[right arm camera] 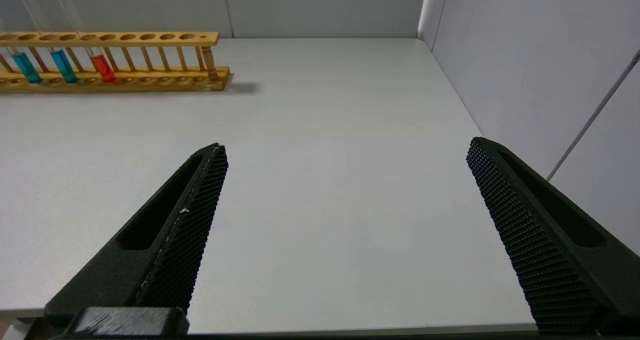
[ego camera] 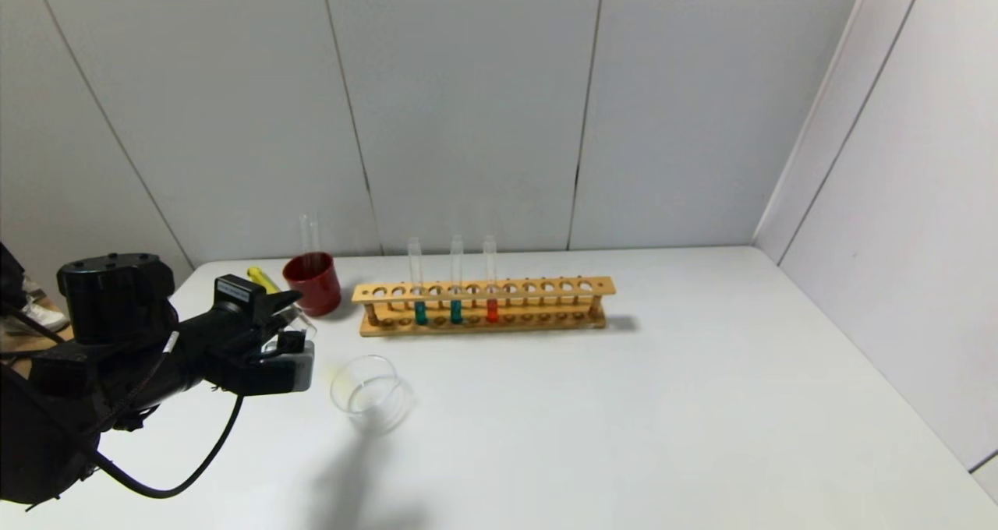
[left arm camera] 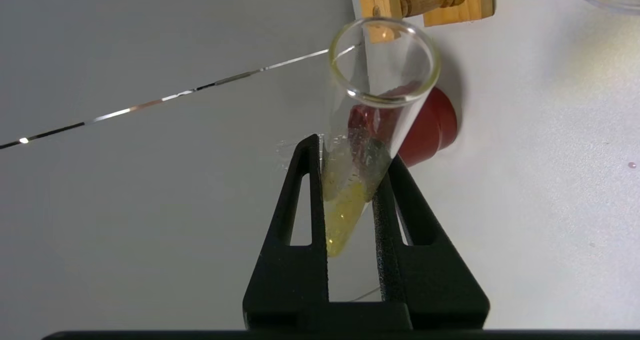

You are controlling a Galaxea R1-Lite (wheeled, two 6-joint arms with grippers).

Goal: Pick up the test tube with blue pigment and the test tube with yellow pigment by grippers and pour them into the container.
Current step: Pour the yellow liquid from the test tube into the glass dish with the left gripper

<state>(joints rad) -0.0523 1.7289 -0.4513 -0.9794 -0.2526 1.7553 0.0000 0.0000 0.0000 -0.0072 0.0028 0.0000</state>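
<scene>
My left gripper (left arm camera: 350, 180) is clamped on the slim clear glass test tube with yellow pigment (left arm camera: 357, 180), tilted between the fingers with its open mouth out past the fingertips; some yellow liquid sits near its round end, so I judge this pour unfinished. The low round clear glass container (ego camera: 370, 396) is just beside the fingers. Two blue-teal tubes (ego camera: 421, 310) wait in the wooden rack (ego camera: 483, 305). My right gripper (right arm camera: 345, 190) stands wide, empty.

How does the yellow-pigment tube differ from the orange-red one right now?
The test tube with yellow pigment is clamped in the left end effector, tilted; the orange-red tube stands upright in the wooden rack. Yellow liquid is smeared along its glass; orange-red sits in a neat column. Both are slim clear tubes.
</scene>
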